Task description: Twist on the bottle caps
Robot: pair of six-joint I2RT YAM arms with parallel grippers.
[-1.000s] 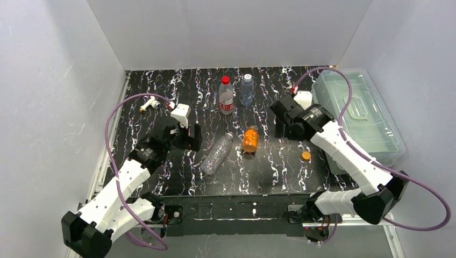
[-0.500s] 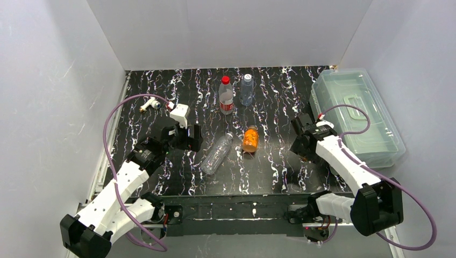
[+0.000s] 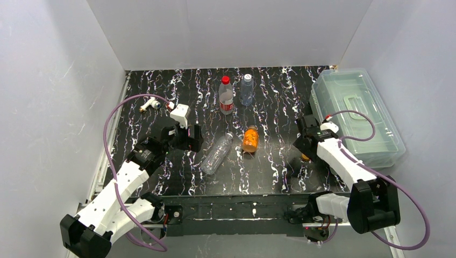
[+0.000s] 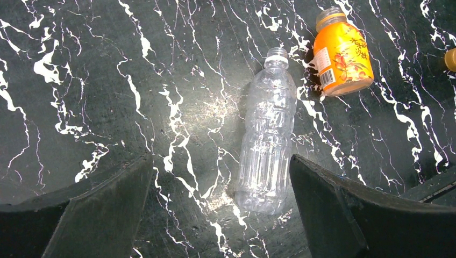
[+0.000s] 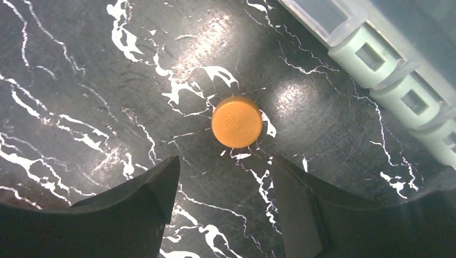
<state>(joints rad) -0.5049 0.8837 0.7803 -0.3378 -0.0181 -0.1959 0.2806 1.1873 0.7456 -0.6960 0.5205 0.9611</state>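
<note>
Overhead view: black marble-look table [image 3: 269, 172]. Landmark: an orange juice bottle [image 3: 250, 139] lying on its side mid-table, neck uncapped. Just L of it lies a clear empty bottle [image 4: 266, 145], also w/o cap. Well R of it, near a clear lidded box [image 3: 357, 115], an orange-yellow cap [image 5: 236, 122] sits flat on the table. The right gripper [image 5: 223, 164] hangs over that cap, jaws medium-wide, holding nothing, not touching it. L of the juice bottle, past the clear one, the left gripper [image 4: 220, 161] is spread wide & empty. Behind the juice bottle stand a red-label bottle [image 3: 226, 99] w/ red cap [image 3: 225, 79] & a bluish bottle [image 3: 247, 92] w/ pale cap [image 3: 247, 77].
</note>
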